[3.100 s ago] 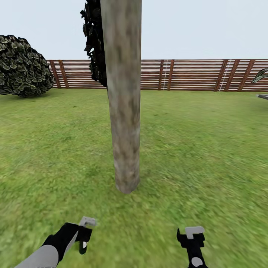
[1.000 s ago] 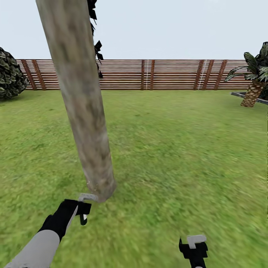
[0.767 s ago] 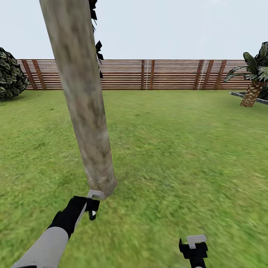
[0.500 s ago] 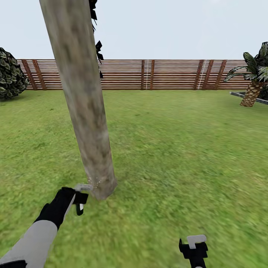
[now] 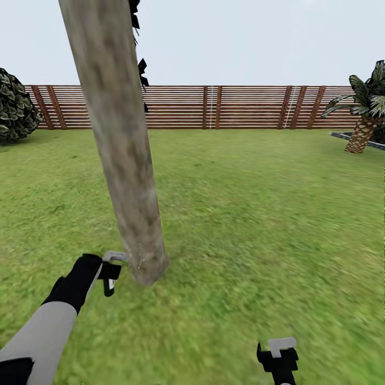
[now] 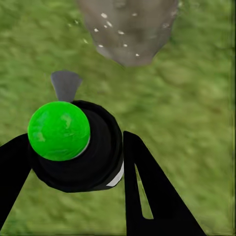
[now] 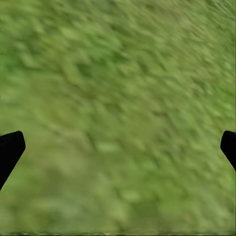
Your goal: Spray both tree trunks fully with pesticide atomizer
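Currently left tool (image 6: 73,162) clamped on pesticide atomizer (image 6: 73,147), nozzle aimed at tree trunk (image 5: 123,160) base at 12 o'clock, wetting bark; right tool (image 7: 118,147) spread, idle.

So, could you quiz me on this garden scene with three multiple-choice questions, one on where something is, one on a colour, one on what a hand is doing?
1. Where is the left gripper?
A. Beside the base of the tree trunk
B. Up against the fence
C. Beside the palm

2. What colour is the round spot on the atomizer in the left wrist view?
A. Yellow
B. Bright green
C. Blue

3. What state is the right gripper in?
A. Shut on a stone
B. Shut on a leaf
C. Open, holding nothing

Answers:
1. A: in the head view it sits low beside the trunk's foot.
2. B: the spot facing the wrist camera is bright green.
3. C: its fingers stand wide apart with bare grass between them.
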Controlling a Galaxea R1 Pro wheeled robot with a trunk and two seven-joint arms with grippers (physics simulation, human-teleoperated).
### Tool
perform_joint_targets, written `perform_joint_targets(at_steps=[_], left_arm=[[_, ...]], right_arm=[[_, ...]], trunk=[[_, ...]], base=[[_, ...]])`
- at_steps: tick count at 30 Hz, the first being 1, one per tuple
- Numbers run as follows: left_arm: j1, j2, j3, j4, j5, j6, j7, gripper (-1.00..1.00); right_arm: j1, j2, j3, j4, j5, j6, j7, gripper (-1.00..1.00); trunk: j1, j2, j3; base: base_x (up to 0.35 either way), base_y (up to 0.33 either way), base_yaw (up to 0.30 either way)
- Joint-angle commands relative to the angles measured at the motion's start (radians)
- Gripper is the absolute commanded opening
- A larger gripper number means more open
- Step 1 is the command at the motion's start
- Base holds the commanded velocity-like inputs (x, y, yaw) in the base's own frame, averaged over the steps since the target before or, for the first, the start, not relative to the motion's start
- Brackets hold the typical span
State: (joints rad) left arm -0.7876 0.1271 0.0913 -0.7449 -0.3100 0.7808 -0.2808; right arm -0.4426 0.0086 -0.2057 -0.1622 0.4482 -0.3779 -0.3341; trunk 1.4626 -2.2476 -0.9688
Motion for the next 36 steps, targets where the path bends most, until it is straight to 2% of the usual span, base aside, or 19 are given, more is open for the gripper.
perform_joint_targets(at_steps=[1,3,4,6,8,9,12,13,15,18,20,24,25,27,30,36], left_arm=[[-0.001,-0.005,0.002,-0.002,-0.015,0.002,-0.011,-1.00],[-0.003,-0.034,0.000,-0.003,-0.015,0.001,-0.013,-1.00],[-0.003,-0.070,-0.001,-0.003,-0.018,0.001,-0.013,-1.00],[-0.008,-0.105,-0.006,-0.011,-0.020,0.003,-0.012,-1.00],[-0.017,-0.115,-0.015,-0.032,-0.021,0.009,-0.013,-1.00],[-0.025,-0.114,-0.019,-0.070,-0.021,0.048,-0.014,-1.00],[-0.046,-0.105,-0.019,-0.130,-0.023,0.111,-0.014,-1.00],[-0.055,-0.085,-0.016,-0.159,-0.023,0.133,-0.015,-1.00],[-0.059,-0.027,-0.013,-0.178,-0.015,0.144,-0.016,-1.00],[-0.059,0.002,-0.012,-0.181,-0.013,0.146,-0.017,-1.00],[-0.054,-0.008,-0.018,-0.183,-0.014,0.148,-0.017,-1.00],[-0.061,-0.091,-0.029,-0.185,-0.016,0.151,-0.016,-1.00],[-0.062,-0.101,-0.029,-0.187,-0.016,0.152,-0.016,-1.00],[-0.061,-0.106,-0.030,-0.189,-0.017,0.153,-0.015,-1.00],[-0.059,-0.099,-0.028,-0.191,-0.018,0.153,-0.015,-1.00],[-0.052,-0.092,-0.021,-0.214,-0.024,0.153,-0.010,-1.00]], right_arm=[[-0.001,0.001,-0.008,0.001,0.010,-0.003,-0.003,1.00],[-0.001,0.001,-0.008,0.001,0.010,-0.003,-0.003,1.00],[-0.001,0.001,-0.008,0.001,0.010,-0.003,-0.003,1.00],[-0.001,0.001,-0.008,0.001,0.010,-0.003,-0.003,1.00],[-0.001,0.001,-0.008,0.001,0.010,-0.003,-0.003,1.00],[-0.001,0.001,-0.008,0.001,0.010,-0.003,-0.003,1.00],[-0.001,0.001,-0.008,0.001,0.010,-0.003,-0.003,1.00],[-0.001,0.001,-0.008,0.001,0.010,-0.003,-0.003,1.00],[-0.001,0.001,-0.008,0.001,0.010,-0.003,-0.003,1.00],[-0.001,0.001,-0.008,0.001,0.010,-0.003,-0.003,1.00],[-0.001,0.001,-0.008,0.001,0.010,-0.003,-0.003,1.00],[-0.001,0.001,-0.008,0.001,0.010,-0.003,-0.003,1.00],[-0.001,0.001,-0.008,0.001,0.010,-0.003,-0.003,1.00],[-0.001,0.001,-0.008,0.001,0.010,-0.004,-0.003,1.00],[-0.001,0.001,-0.008,0.001,0.010,-0.004,-0.003,1.00],[-0.001,0.001,-0.009,0.001,0.010,-0.004,-0.003,1.00]], trunk=[[-0.001,0.000,-0.001],[-0.001,0.000,-0.001],[-0.001,0.000,-0.001],[-0.001,0.000,-0.001],[-0.001,0.000,-0.001],[-0.001,0.000,-0.001],[-0.001,0.000,-0.001],[-0.001,0.000,-0.001],[-0.001,0.000,-0.001],[-0.001,0.000,-0.001],[-0.001,0.000,-0.001],[-0.001,0.000,-0.001],[-0.001,0.000,-0.001],[-0.001,0.000,-0.001],[-0.001,0.000,-0.001],[-0.001,0.000,-0.001]], base=[[-0.274,0.058,0.000],[-0.275,0.052,0.000],[-0.106,0.017,0.000],[-0.051,0.008,0.000],[-0.018,0.003,0.000],[-0.005,0.001,0.000],[-0.002,0.000,0.000],[0.000,0.000,0.000],[0.000,0.000,0.000],[0.000,0.000,0.000],[0.000,0.000,0.000],[0.000,0.000,0.084],[0.000,0.000,0.239],[0.000,0.000,0.257],[0.000,0.000,0.235],[0.000,-0.151,0.039]])
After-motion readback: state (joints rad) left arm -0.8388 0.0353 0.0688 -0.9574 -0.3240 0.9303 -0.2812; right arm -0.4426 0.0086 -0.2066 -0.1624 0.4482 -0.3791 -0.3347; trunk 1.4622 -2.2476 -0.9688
